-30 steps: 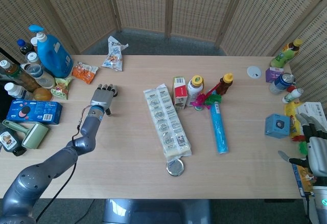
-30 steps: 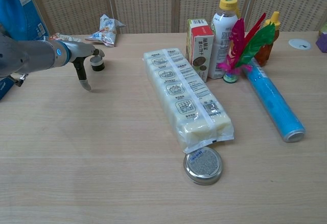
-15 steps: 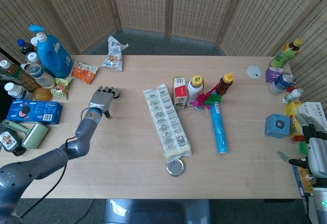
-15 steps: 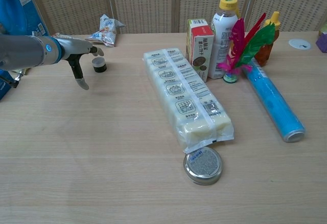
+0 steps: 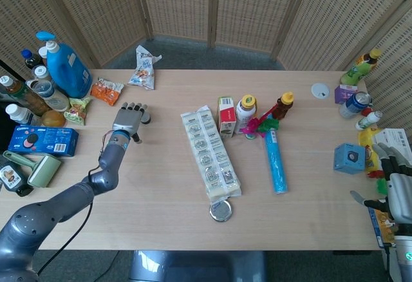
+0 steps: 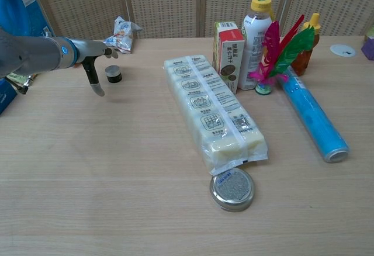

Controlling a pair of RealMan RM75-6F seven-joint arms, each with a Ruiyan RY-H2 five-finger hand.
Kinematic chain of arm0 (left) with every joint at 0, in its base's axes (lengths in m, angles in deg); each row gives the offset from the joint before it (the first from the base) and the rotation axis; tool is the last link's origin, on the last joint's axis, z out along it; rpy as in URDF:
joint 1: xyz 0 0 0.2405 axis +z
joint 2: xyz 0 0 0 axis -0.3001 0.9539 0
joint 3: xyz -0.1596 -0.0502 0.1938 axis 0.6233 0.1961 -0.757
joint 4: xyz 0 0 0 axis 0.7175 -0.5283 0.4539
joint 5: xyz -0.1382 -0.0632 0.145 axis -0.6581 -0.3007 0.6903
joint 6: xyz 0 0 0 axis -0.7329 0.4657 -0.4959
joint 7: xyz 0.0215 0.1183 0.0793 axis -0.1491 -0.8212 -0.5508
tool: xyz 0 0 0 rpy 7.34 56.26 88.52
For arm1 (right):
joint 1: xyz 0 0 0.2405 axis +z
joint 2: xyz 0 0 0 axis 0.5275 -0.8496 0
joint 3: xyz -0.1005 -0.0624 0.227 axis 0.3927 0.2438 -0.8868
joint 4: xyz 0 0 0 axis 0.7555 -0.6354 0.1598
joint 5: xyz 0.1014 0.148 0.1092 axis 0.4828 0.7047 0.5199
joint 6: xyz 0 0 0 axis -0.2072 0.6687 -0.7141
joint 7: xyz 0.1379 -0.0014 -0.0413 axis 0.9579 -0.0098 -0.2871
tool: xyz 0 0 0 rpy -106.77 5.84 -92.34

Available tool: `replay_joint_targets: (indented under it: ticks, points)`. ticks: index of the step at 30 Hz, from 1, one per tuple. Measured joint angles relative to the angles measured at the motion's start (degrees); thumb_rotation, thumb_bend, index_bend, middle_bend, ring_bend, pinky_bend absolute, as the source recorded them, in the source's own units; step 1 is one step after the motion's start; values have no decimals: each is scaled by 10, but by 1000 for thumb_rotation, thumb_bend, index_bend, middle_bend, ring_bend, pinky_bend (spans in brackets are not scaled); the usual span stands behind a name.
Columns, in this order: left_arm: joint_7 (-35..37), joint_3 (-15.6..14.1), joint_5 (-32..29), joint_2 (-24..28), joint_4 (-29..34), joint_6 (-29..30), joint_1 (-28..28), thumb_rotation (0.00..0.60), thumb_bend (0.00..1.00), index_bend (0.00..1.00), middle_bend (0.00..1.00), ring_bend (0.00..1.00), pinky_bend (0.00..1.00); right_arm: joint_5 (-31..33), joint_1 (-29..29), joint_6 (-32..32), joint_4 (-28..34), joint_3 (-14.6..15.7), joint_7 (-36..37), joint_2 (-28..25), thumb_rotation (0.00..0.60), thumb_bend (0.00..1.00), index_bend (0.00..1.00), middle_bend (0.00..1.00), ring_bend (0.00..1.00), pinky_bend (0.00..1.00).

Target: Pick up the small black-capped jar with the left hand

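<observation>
The jar (image 6: 113,73) stands upright on the bench (image 6: 117,168), just beside the left hand (image 6: 93,54), to the right of its outstretched fingers (image 6: 94,81). That hand is spread wide and holds nothing. The right hand (image 5: 398,188) rests off the bench's edge, empty, fingers apart. Since a second ago the left hand has barely moved.

Bare table (image 6: 117,168) lay open toward the near edge; snack packets (image 5: 107,91) (and a blue bottle (image 5: 66,67)) crowded the far left corner.
</observation>
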Motion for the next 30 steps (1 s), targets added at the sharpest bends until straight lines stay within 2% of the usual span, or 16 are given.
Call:
replay_joint_targets:
  ticks: [5, 9, 20, 30]
  points:
    - [-5, 2, -14, -39, -62, -35, -13, 600, 0, 77, 0, 0, 3, 3, -1, 2, -1, -2, 4, -1, 600, 0, 0, 0, 0, 0]
    - [-2, 6, -11, -50, -73, -47, -19, 600, 0, 76, 0, 0, 2, 1, -2, 3, 0, -2, 6, -2, 600, 0, 0, 0, 0, 0]
    - [-3, 1, -9, -27, -13, -35, -17, 600, 0, 76, 0, 0, 38, -9, -6, 11, 4, -1, 13, -6, 600, 0, 0, 0, 0, 0]
    - [-19, -16, -49, 18, 76, -2, -18, 600, 0, 76, 0, 0, 84, -16, -10, 19, 7, -1, 22, -10, 600, 0, 0, 0, 0, 0]
